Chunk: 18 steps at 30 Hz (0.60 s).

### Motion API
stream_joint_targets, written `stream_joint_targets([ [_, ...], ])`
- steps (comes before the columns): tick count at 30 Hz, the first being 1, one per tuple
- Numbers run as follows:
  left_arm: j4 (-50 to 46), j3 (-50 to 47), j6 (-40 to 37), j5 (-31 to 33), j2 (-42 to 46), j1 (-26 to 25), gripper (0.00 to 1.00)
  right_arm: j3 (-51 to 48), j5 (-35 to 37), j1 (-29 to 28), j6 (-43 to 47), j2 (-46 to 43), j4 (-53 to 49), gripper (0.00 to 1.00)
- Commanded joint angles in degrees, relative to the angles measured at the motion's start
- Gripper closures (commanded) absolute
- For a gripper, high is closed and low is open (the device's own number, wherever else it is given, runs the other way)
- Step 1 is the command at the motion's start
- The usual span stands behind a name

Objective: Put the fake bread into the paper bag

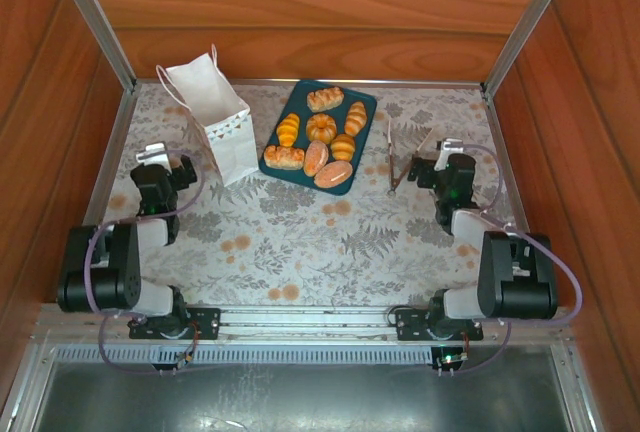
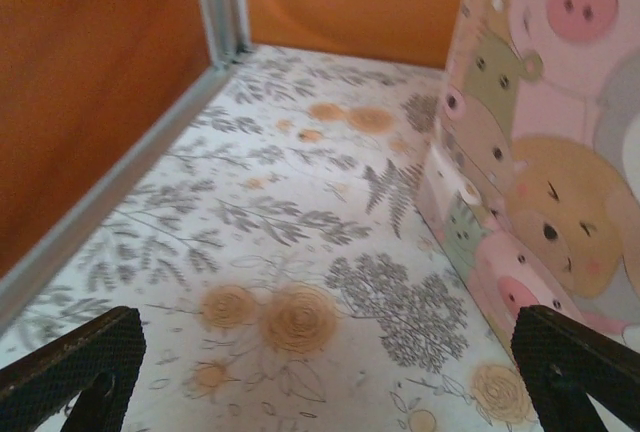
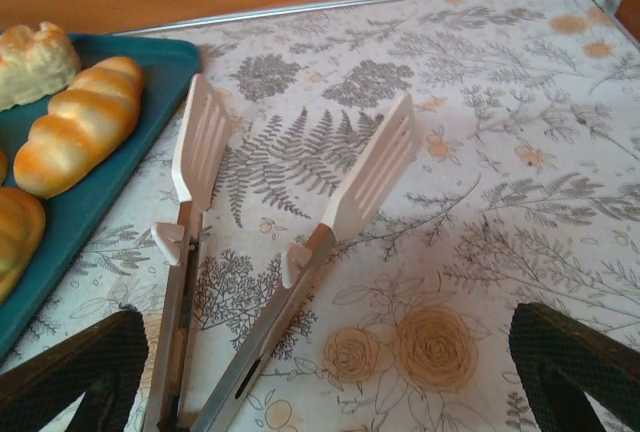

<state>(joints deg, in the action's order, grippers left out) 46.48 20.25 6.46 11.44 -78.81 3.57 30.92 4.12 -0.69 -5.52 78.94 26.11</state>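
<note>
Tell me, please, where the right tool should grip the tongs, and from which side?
Probably across both arms of the tongs, midway, coming from above with the right tool. They lie on their side, spread open, hinge toward the tool, so closing squeezes them.

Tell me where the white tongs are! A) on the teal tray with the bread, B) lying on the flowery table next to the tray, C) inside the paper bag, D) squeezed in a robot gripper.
B: the tongs lie spread open on the flowery table, just beside the teal tray on the right arm's side.
</note>
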Motion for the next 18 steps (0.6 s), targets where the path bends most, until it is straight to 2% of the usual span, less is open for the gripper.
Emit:
stream_joint_targets([
  [1, -9.74, 0.78, 5.86, 7.89, 7.42, -0.17, 0.01, 6.21, 2.42, 0.19, -5.9, -1.99, -15.35, 0.0],
  [4, -21.01, 3.25, 12.17, 9.74, 14.46, -0.22, 0.04, 12.38, 7.33, 0.67, -16.47, -4.22, -28.89, 0.0],
  [10, -35.83, 6.42, 25.23, 10.7, 25.93, -1.15, 0.06, 14.79, -5.69, 0.9, -16.55, -9.13, -31.73, 0.0],
  [15, -46.19, 12.25, 29.65, 8.61, 31.17, -3.49, 0.06, 16.57, -14.22, 0.86, -18.54, -11.28, -35.25, 0.0],
  [18, -53.51, 17.79, 30.98, 6.02, 31.68, -4.16, 0.06, 19.53, -18.37, 0.87, -21.89, -9.69, -41.13, 0.04],
])
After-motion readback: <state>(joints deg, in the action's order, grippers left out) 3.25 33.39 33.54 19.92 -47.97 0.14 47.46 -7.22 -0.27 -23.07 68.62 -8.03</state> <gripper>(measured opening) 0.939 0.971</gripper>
